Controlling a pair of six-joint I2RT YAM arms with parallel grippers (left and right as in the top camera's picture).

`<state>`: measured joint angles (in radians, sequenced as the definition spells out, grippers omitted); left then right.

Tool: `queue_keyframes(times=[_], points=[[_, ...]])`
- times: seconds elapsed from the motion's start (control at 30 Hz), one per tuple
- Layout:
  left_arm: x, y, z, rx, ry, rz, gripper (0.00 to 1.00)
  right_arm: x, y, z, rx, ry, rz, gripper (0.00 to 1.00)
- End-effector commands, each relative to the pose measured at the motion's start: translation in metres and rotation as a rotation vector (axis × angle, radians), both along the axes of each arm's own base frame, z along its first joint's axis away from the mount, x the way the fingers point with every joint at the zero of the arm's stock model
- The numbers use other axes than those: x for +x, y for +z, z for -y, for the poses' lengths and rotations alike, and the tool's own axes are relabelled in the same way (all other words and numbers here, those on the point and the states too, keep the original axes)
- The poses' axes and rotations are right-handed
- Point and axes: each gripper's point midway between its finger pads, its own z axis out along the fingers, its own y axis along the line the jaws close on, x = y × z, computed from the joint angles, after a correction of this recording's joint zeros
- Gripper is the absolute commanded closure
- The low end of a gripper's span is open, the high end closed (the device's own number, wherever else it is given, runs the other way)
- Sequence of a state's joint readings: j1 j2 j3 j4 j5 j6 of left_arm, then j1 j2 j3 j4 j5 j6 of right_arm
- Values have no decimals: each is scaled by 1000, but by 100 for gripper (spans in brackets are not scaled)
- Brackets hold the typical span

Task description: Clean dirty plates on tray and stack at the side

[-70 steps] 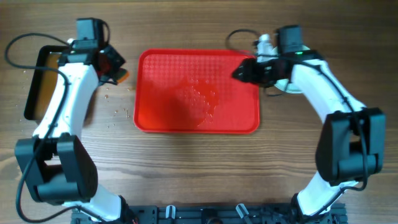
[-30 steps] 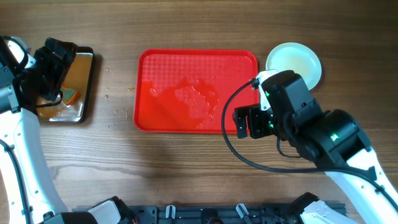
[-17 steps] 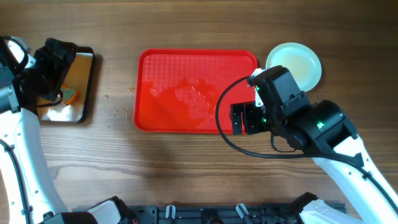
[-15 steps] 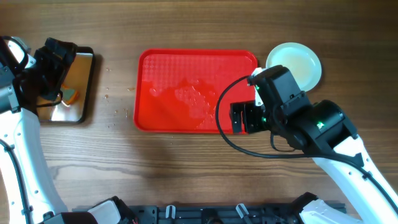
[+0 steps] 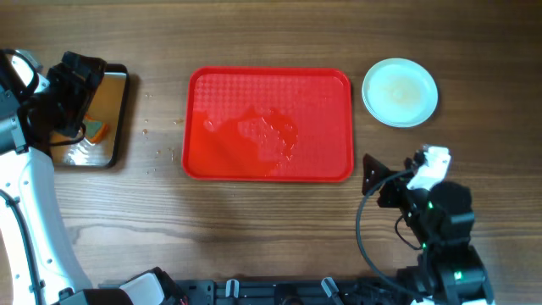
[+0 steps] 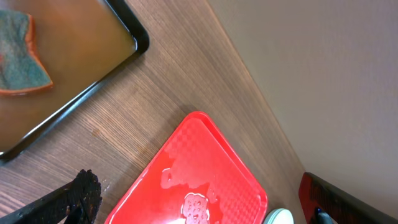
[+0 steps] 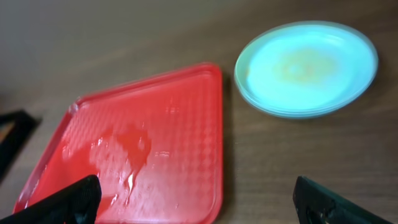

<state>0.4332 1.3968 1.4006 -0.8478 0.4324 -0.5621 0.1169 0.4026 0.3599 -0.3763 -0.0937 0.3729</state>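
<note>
Moved: the right arm has left the right edge of the tray point(image 5: 269, 124), where it hung half a second ago, and folded back toward the near right corner of the table point(image 5: 254, 229). The left arm, tray and plates sit as they did.
Right gripper point(image 5: 375, 175): fingers spread wide with nothing between them, lying just beyond the tray's near right corner and well apart from the plates.
Left gripper point(image 5: 72, 91): fingers also spread and empty, poised above the black pan point(image 5: 120, 102) of brownish water, where the sponge point(image 6: 22, 57) lies.
Plates point(image 5: 400, 91): stacked on bare wood just beside the tray's far right corner, off the tray altogether.
Top plate: a faint yellowish tint shows at its centre in the right wrist view. It may be leftover sauce or only glare; the blur does not settle it.
Tray: empty of plates, with a wet sheen across its middle (water from wiping, by the look of it).
Step in hand: judged to be the pull-back after the last plate was stacked.
Doing it well: keep the open right fingers high and away from the stack so nothing nudges it, steer clear of the tray's raised rim, and look at that tint closely before calling the job finished.
Risk: a low sweep past the glossy stack could slide it across the wood.
</note>
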Motion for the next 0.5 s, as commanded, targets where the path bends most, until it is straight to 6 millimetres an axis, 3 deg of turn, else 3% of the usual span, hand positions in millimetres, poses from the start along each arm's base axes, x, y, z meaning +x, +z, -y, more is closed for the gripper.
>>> queue_keyframes(times=[0.0,0.17,0.47], points=[[1,4,1,1,-12,12,0,-6,11,12,10,-41,116,0],[1,3,1,1,-12,12,0,-11,15,29,14,-109,279,0],[1,4,1,1,-12,12,0,0,19,25,-51,-69,475,0]])
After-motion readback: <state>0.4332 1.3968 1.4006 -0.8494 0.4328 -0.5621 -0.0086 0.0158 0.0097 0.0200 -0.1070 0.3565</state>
